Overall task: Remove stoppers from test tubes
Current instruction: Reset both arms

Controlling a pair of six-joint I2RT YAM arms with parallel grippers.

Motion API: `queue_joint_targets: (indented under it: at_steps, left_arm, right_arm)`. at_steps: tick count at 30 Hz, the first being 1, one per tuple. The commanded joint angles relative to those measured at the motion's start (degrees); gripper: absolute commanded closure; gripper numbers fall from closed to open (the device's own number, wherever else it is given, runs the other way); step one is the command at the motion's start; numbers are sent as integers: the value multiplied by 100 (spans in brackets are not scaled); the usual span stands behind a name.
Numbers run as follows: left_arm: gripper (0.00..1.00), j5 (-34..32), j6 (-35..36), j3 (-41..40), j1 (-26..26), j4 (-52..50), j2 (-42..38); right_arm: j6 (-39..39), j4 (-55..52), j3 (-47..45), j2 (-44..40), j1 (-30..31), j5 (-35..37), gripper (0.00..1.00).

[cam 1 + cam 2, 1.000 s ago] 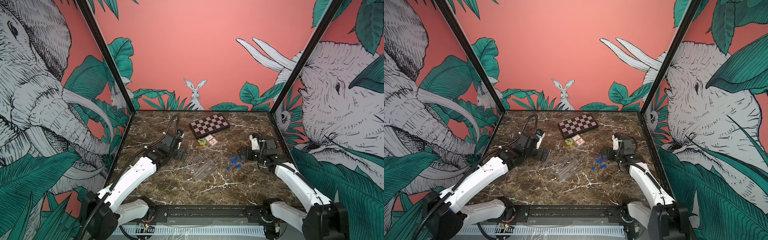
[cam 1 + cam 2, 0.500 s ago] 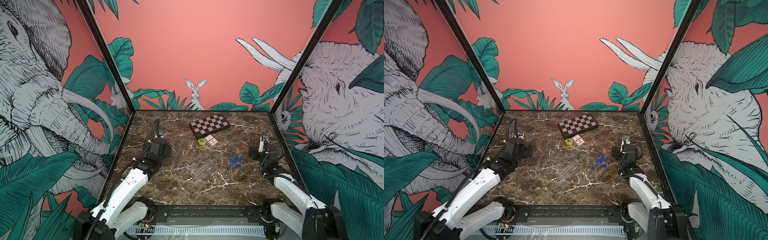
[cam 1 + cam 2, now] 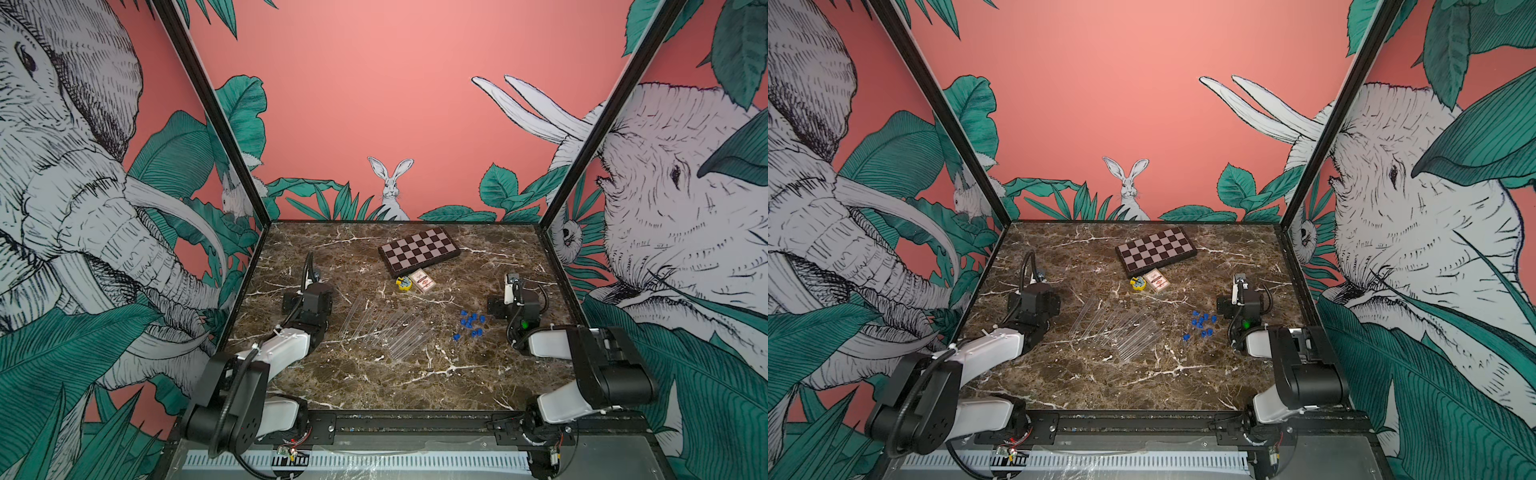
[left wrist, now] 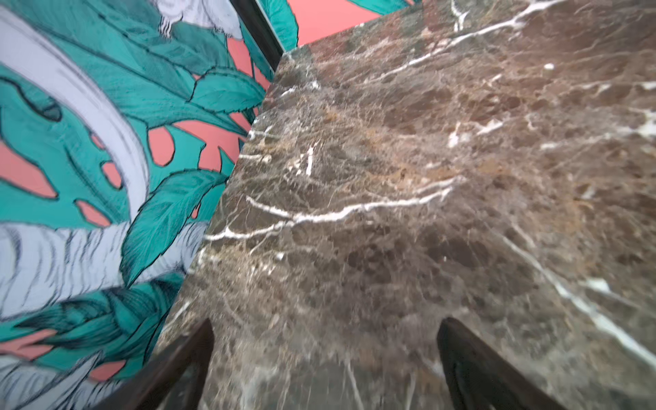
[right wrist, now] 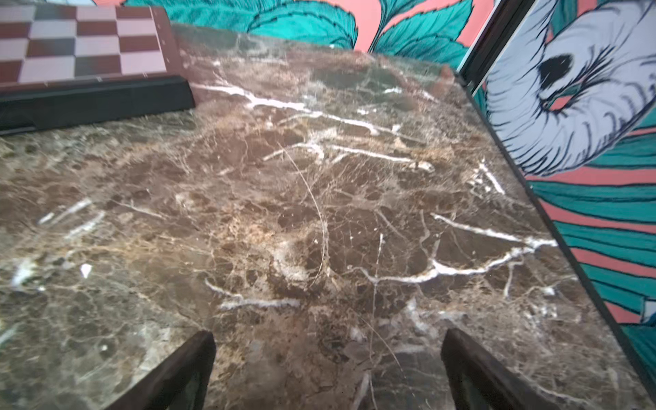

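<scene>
So the marble table (image 3: 374,386) is mostly bare, with one arm out on each side. The left gripper (image 4: 326,328) has its jaws spread wide with nothing between them, just marble underneath. The right gripper (image 5: 328,335) is the same, wide apart and empty, and it looks toward the chessboard (image 3: 419,252) at the back. The test tubes (image 3: 384,332) lie flat in a loose row in the middle, between the two arms, each slanted from near-left to far-right. They sit to the right of the left gripper, which is the closer one to them. Neither wrist view catches them at all. Behind them are a small card box (image 3: 422,283) and a round yellow thing (image 3: 403,284), just beside each other. The stoppers (image 3: 469,324) are a scattered blue bunch on the table just right of the tubes, near the right gripper. No tube end looks blue from here, so the job doesn't seem done, though clear tubes on marble are hard to read.
</scene>
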Motion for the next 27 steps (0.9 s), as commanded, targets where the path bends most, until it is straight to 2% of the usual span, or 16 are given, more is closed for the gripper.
queue_joint_targets:
  at_steps: [1, 2, 5, 7, 10, 11, 13, 15, 17, 20, 27]
  left_arm:
    - [0, 465, 325, -43, 279, 1724, 485]
    - [1, 490, 474, 29, 294, 1840, 643]
    - [0, 1321, 519, -25, 602, 2424, 1062]
    - [0, 1936, 189, 60, 950, 1905, 959]
    - [0, 2363, 244, -385, 1051, 2963, 1251]
    - [0, 2387, 301, -403, 1048, 3290, 1357]
    - [0, 2422, 211, -324, 1063, 2736, 1153]
    - [1, 2406, 274, -396, 1059, 3170, 1308]
    - [0, 2416, 222, -343, 1059, 2805, 1172]
    - [0, 2387, 251, -393, 1065, 3077, 1268]
    - [1, 2396, 231, -358, 1065, 2870, 1199]
  right_arm:
    - [55, 546, 126, 25, -50, 196, 1]
    - [99, 418, 179, 12, -71, 224, 1]
    - [167, 414, 185, 15, -120, 233, 1]
    - [172, 420, 178, 9, -121, 237, 1]
    - [174, 420, 179, -3, -124, 233, 1]
    - [168, 434, 177, -2, -122, 236, 1]
    - [168, 423, 178, -5, -133, 241, 1]
    - [167, 431, 175, -5, -123, 238, 1]
    - [172, 429, 171, -1, -127, 233, 1]
    - [167, 416, 190, -5, -127, 233, 1]
    - [150, 414, 185, 3, -128, 181, 1]
